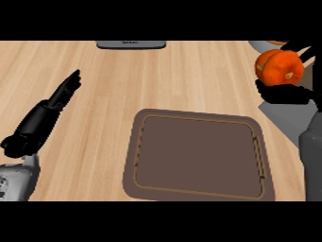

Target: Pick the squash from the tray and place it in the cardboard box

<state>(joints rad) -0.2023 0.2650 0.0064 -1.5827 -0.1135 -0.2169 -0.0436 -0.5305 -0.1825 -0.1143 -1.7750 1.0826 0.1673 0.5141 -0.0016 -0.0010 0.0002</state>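
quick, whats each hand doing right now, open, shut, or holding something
Left hand: open, fingers straight, holding nothing, above the counter.
Right hand: shut on the orange squash, lifted off the tray.

The left hand (59, 97) lies over the counter to the left of the tray (198, 156), well apart from it, with its fingers straight and together, pointing away from the robot, and the grey forearm comes in from the lower left corner. The right hand (283, 92) is beyond the far right corner of the tray, raised, and its fingers are curled around the squash (278, 67) from below and behind. The right forearm rises along the right edge, just beside the tray's right side.
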